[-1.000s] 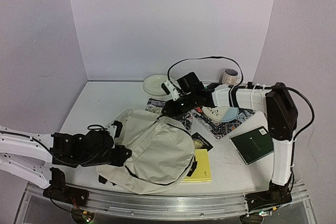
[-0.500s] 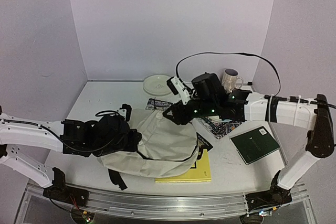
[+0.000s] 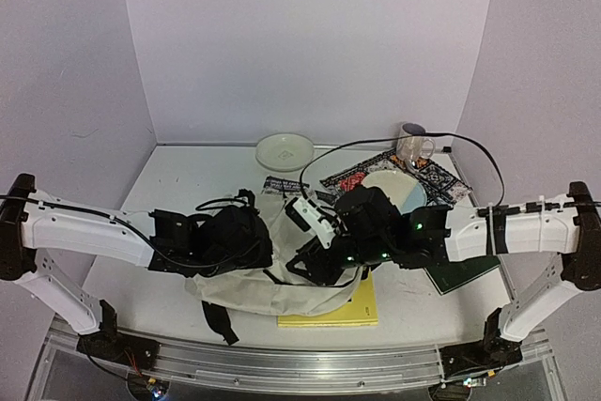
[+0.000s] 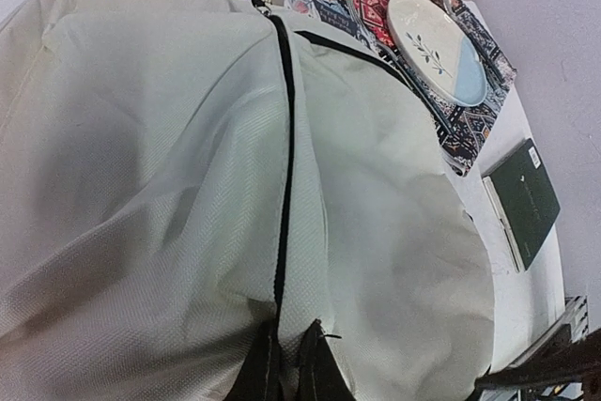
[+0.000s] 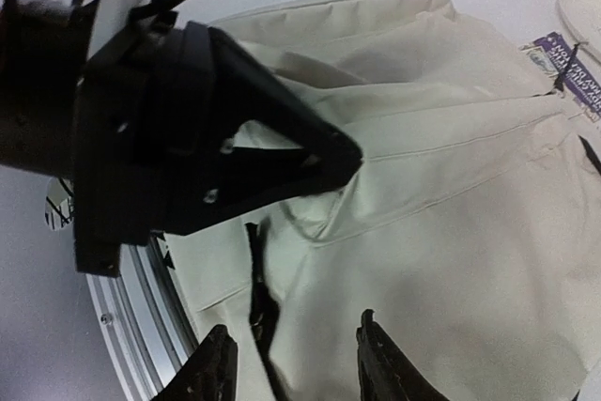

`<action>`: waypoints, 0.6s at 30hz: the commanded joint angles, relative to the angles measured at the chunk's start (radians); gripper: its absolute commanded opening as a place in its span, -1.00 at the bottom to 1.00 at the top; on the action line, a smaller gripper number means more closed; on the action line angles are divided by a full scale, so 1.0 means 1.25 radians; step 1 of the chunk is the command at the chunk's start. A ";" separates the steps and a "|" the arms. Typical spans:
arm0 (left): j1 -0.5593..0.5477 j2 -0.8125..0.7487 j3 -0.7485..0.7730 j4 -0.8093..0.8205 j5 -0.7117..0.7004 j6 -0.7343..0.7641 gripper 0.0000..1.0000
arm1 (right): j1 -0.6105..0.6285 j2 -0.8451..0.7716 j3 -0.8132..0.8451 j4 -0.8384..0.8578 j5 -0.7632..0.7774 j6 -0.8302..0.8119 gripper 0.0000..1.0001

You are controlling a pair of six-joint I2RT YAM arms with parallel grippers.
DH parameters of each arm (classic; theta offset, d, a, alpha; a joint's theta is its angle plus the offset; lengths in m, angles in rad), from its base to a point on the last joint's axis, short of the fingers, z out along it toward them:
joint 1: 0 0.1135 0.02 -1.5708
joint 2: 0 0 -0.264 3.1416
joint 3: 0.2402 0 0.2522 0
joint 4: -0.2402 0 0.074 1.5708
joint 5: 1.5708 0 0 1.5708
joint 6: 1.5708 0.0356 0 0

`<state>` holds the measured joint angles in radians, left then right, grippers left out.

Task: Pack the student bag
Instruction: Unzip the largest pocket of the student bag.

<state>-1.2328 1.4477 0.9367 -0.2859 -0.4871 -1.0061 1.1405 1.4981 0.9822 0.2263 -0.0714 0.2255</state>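
Observation:
The student bag (image 3: 282, 296), a cream fabric backpack with black zipper lines, lies crumpled at the near middle of the table. My left gripper (image 3: 268, 255) is shut on a fold of its fabric next to the zipper (image 4: 282, 138); in the left wrist view the jaws (image 4: 286, 359) pinch the cloth. My right gripper (image 3: 305, 269) hangs open just above the bag (image 5: 451, 185), facing the left gripper (image 5: 188, 138). Its fingers (image 5: 211, 368) stand wide apart with nothing between them, over a black strap (image 5: 258, 298).
A yellow book (image 3: 362, 309) lies partly under the bag. A green book (image 4: 526, 199) lies to the right. A plate (image 3: 394, 190) rests on a patterned placemat (image 3: 441, 180), with a mug (image 3: 413, 143) behind. A white dish (image 3: 285, 150) and a booklet (image 3: 282, 185) sit at the back.
My left gripper has dragged the bag rightward and bunched it. My right arm has swung from the back of the bag down over its near middle, uncovering the plate on the placemat.

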 commanded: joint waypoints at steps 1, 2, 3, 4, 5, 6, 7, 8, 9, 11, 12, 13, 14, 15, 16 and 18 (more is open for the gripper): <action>0.025 0.018 0.038 0.146 0.030 -0.052 -1.00 | 0.021 -0.031 -0.034 0.030 -0.009 0.031 -0.17; 0.030 0.019 0.031 0.162 0.045 -0.060 -1.00 | 0.023 -0.031 -0.041 0.035 -0.011 0.034 -0.21; 0.035 0.020 0.024 0.175 0.057 -0.067 -1.00 | 0.025 -0.030 -0.047 0.040 -0.012 0.036 -0.23; 0.040 0.021 0.018 0.189 0.072 -0.076 -1.00 | 0.026 -0.026 -0.049 0.042 -0.013 0.037 -0.24; 0.045 0.021 0.012 0.209 0.090 -0.084 -1.00 | 0.027 -0.020 -0.048 0.044 -0.013 0.037 -0.25; 0.049 0.021 0.006 0.223 0.101 -0.089 -1.00 | 0.028 -0.012 -0.045 0.046 -0.013 0.035 -0.25; 0.051 0.021 0.000 0.242 0.113 -0.094 -1.00 | 0.028 -0.002 -0.041 0.048 -0.014 0.033 -0.26; 0.053 0.021 -0.004 0.255 0.123 -0.099 -1.00 | 0.028 0.006 -0.036 0.050 -0.014 0.032 -0.26; 0.053 0.021 -0.005 0.262 0.132 -0.101 -1.00 | 0.028 0.015 -0.031 0.051 -0.008 0.031 -0.26; 0.054 0.023 -0.006 0.269 0.146 -0.105 -1.00 | 0.028 0.035 -0.020 0.051 0.009 0.028 -0.26; 0.054 0.023 -0.007 0.271 0.151 -0.107 -1.00 | 0.028 0.044 -0.014 0.051 0.014 0.025 -0.26; 0.054 0.023 -0.009 0.273 0.154 -0.110 -1.00 | 0.028 0.054 -0.006 0.051 0.015 0.023 -0.26; 0.054 0.022 -0.011 0.276 0.157 -0.112 -1.00 | 0.028 0.064 0.001 0.051 0.013 0.020 -0.26; 0.054 0.022 -0.013 0.278 0.160 -0.114 -1.00 | 0.028 0.072 0.007 0.051 0.011 0.017 -0.26; 0.054 0.020 -0.013 0.280 0.163 -0.115 -1.00 | 0.028 0.081 0.012 0.051 0.014 0.016 -0.25; 0.054 0.016 -0.016 0.283 0.166 -0.116 -1.00 | 0.028 0.095 0.019 0.051 0.035 0.017 -0.22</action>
<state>-1.1719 1.4769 0.9105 -0.0820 -0.2976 -1.1268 1.1687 1.5834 0.9518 0.2786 -0.0667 0.2564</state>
